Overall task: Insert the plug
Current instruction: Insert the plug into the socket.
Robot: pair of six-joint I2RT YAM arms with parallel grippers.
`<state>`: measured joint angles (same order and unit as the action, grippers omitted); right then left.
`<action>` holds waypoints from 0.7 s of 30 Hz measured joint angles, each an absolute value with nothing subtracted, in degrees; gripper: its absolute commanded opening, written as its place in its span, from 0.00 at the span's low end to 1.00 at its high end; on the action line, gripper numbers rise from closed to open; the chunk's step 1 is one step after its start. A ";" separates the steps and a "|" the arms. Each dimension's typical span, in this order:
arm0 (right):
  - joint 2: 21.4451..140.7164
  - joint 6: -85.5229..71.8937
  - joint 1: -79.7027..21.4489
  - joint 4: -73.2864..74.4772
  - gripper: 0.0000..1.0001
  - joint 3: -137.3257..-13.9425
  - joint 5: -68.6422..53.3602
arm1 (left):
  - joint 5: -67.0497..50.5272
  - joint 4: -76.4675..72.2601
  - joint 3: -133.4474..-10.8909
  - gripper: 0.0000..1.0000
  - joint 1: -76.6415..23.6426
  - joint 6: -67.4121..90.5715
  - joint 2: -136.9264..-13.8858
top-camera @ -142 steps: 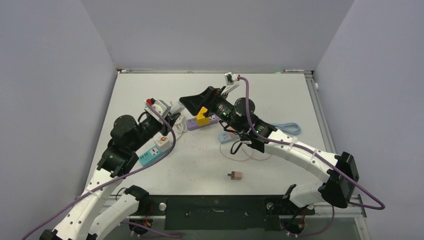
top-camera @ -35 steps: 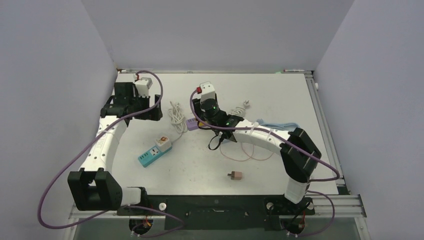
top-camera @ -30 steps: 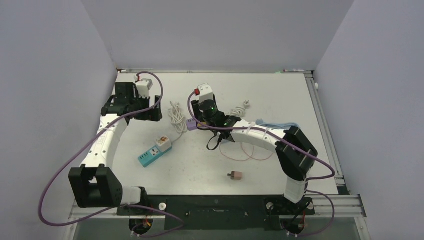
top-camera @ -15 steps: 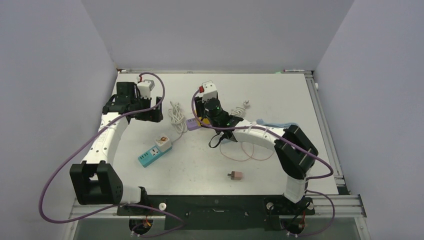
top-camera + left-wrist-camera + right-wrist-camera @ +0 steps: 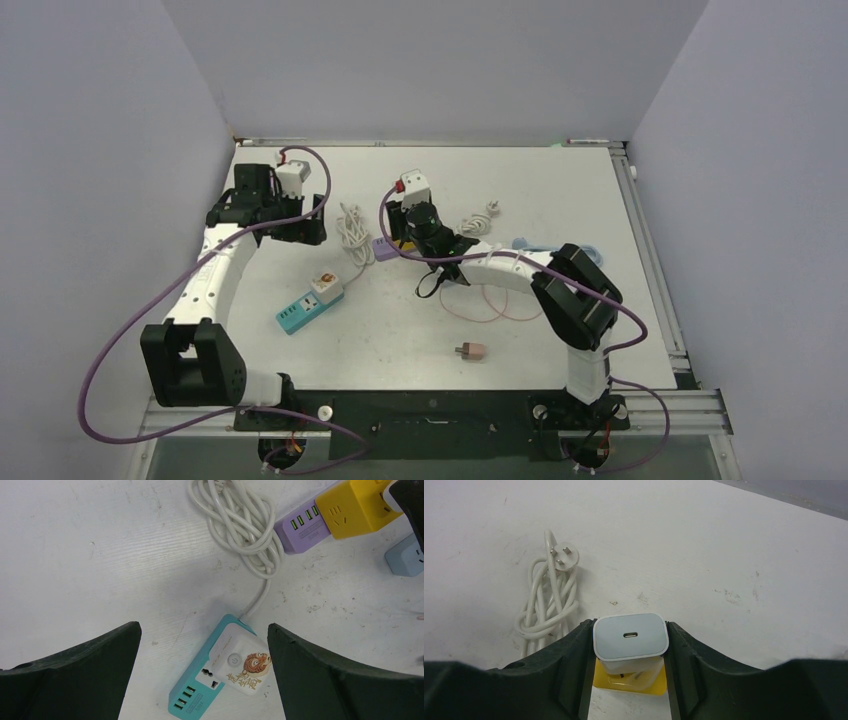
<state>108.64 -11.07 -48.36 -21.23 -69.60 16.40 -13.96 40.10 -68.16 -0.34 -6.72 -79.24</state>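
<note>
Across the white table (image 5: 600, 190) the two arms are reaching toward the far half, and only one of them matters for the next move. Off to the left side, the left gripper (image 5: 202, 626) hangs with its jaws spread wide and nothing between them, looking down on the teal power strip (image 5: 220, 672) and its coiled white cord (image 5: 245, 525), well apart from the job. Nearer the middle, the right gripper (image 5: 630, 655) is clamped partway closed on the plug (image 5: 630, 636), a small white charger block, one finger (image 5: 574, 655) pressed on each side of it.

That block stands upright, port face up towards the wrist and pins pointing down, so its long axis runs straight into the yellow socket cube (image 5: 630, 685) directly under it. This cube sits on the end of the purple strip (image 5: 300, 530). Plug and cube look slightly twisted against each other. From here I can't say for sure whether the pins have already gone in; a thin dark gap shows between white and yellow, so it probably needs a slight turn and a straight push down.
</note>
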 measured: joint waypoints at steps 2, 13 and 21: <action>108.64 -11.14 -48.29 -21.43 0.10 -69.60 16.19 | -13.96 40.10 -68.16 0.96 -0.34 -6.72 -79.42; 108.64 -11.16 -48.29 -23.09 0.10 -68.69 16.10 | -13.98 40.10 -68.12 0.96 -0.34 -6.72 -79.55; 108.64 -11.18 -48.29 -23.59 0.09 -68.38 16.25 | -14.20 40.10 -68.12 0.96 -0.34 -6.70 -79.55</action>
